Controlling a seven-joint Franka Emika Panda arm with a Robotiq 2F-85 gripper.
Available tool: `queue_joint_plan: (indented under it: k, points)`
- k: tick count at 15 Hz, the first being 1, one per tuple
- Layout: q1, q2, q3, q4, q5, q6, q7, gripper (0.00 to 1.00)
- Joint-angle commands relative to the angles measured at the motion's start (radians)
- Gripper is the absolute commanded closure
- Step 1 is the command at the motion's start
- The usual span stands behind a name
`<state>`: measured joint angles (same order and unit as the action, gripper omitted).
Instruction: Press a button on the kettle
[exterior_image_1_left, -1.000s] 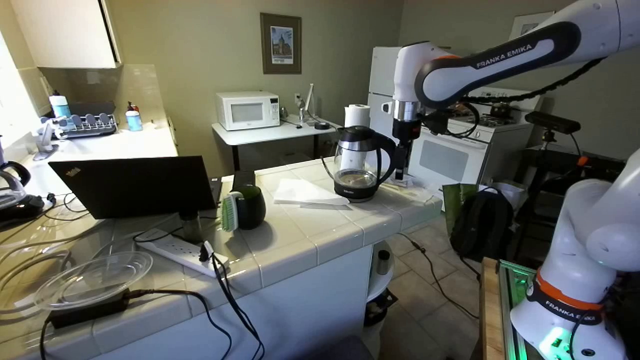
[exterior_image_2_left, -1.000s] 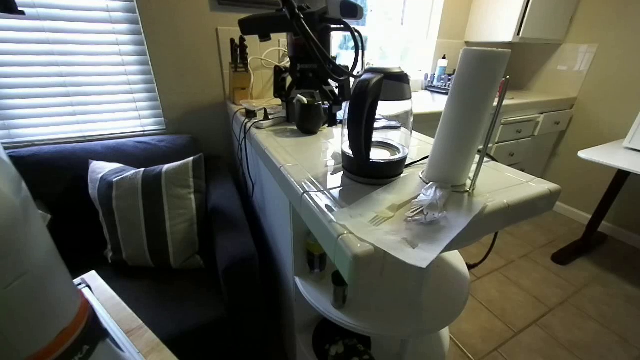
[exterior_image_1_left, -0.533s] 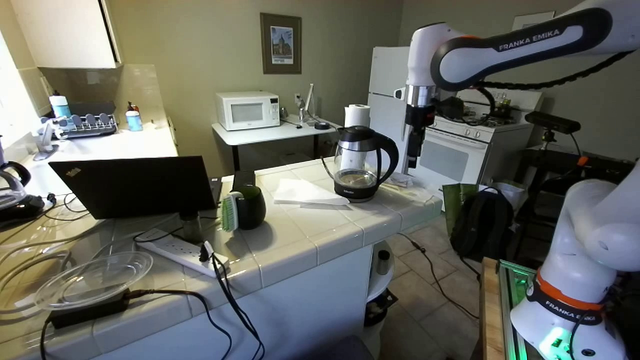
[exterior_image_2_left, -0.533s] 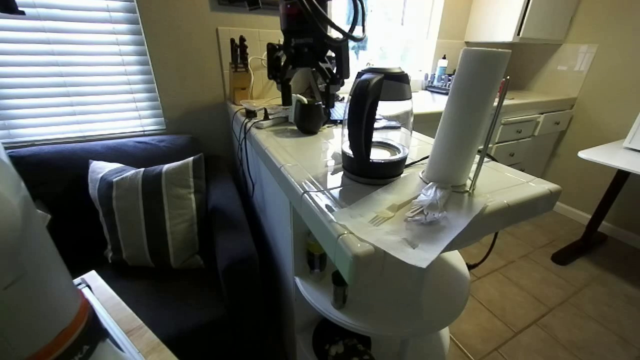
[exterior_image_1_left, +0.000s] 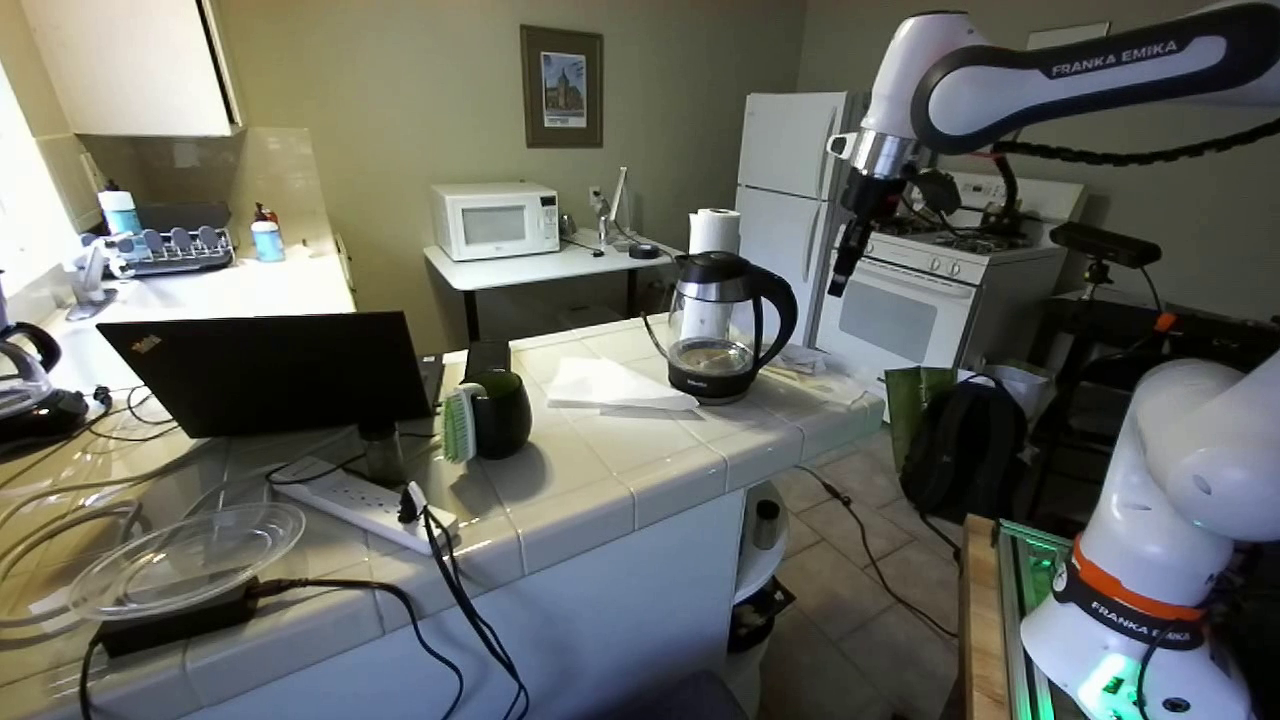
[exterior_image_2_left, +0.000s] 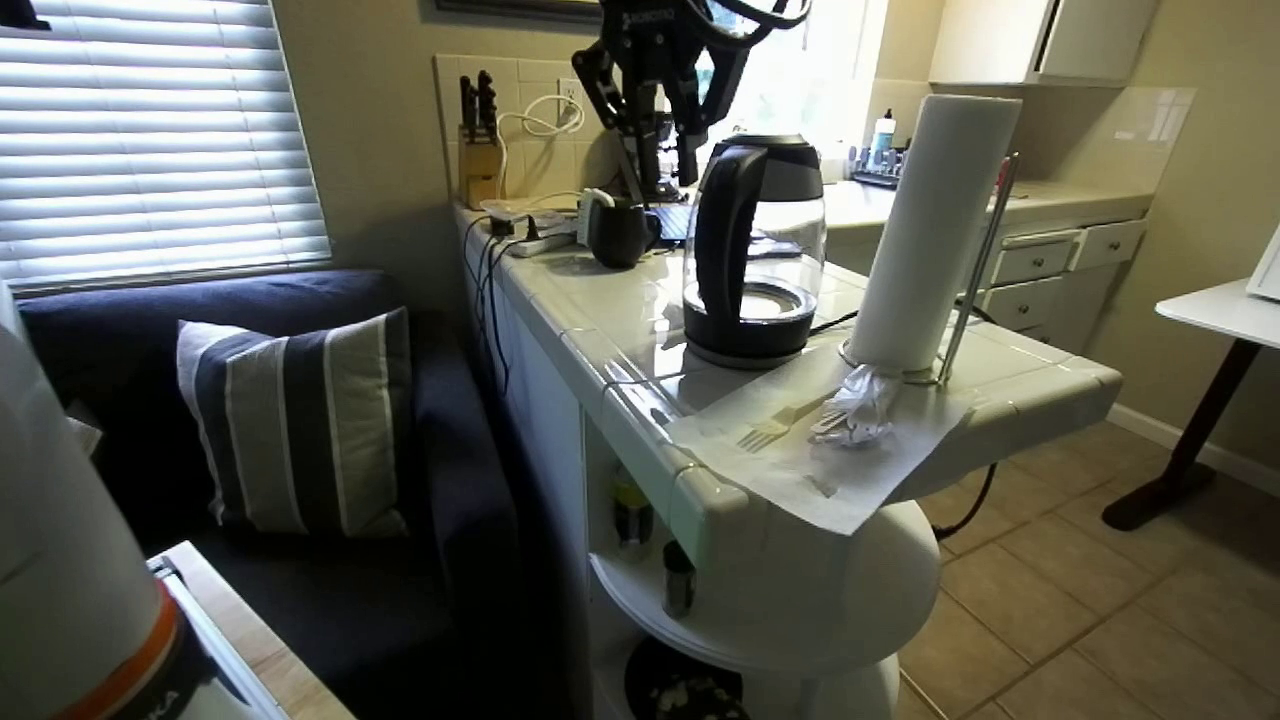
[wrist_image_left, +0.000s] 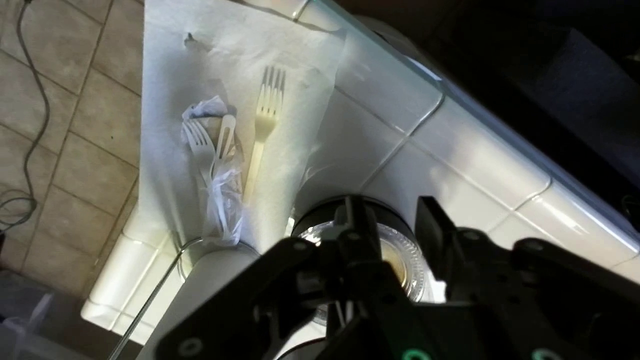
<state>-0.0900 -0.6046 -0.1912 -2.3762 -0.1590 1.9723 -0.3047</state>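
The kettle (exterior_image_1_left: 712, 335) stands upright on the tabletop (exterior_image_1_left: 600, 440), near its end edge and near the long edge beside the sofa (exterior_image_2_left: 455, 480). Its handle (exterior_image_2_left: 722, 240) points toward the corner where those 2 edges meet, likely so that it can be taken up from there. A black cord (exterior_image_2_left: 838, 321) leads from it behind the paper towel roll (exterior_image_2_left: 925, 240), which may be what ties the kettle to this end. The hand (wrist_image_left: 392, 210) is raised on the handle side, tilted and clear of the kettle, its 2 fingers (wrist_image_left: 430, 215) parted by a modest gap with nothing gripped; that narrowed set would suit pressing better than grasping. Which spot is the button, and whether it is switched on, I cannot tell.

A paper sheet (wrist_image_left: 300, 120) bearing plastic forks (wrist_image_left: 263, 125) hangs over the end edge, perhaps spread as a mat. The tabletop is faced with glossy pale tile. Well away from that edge sit a laptop (exterior_image_1_left: 275, 375) and, near the long edge, a power strip (exterior_image_1_left: 355, 503), probably grouped for charging; a dark mug (exterior_image_1_left: 503, 415) has a brush (exterior_image_1_left: 460, 425) against it. Beyond are a microwave (exterior_image_1_left: 497, 222) on a white table (exterior_image_1_left: 520, 272), a refrigerator (exterior_image_1_left: 785, 150), a stove (exterior_image_1_left: 905, 315) and a tiled floor (exterior_image_2_left: 1000, 600).
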Motion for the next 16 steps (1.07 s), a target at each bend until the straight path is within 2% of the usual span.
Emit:
queue_joint_plan:
  k: [1,2,6,8,16]
  points:
    - [-0.004,-0.053,-0.031,-0.052,-0.01,0.094,-0.059,0.97]
    - [-0.004,-0.06,-0.038,-0.058,-0.008,0.114,-0.069,1.0]
    - [-0.003,-0.062,-0.057,-0.058,-0.002,0.158,-0.104,1.0]
    - [-0.023,-0.035,-0.05,-0.036,-0.009,0.102,-0.068,1.0]
    - [0.008,-0.043,-0.089,-0.037,0.035,0.148,-0.138,1.0]
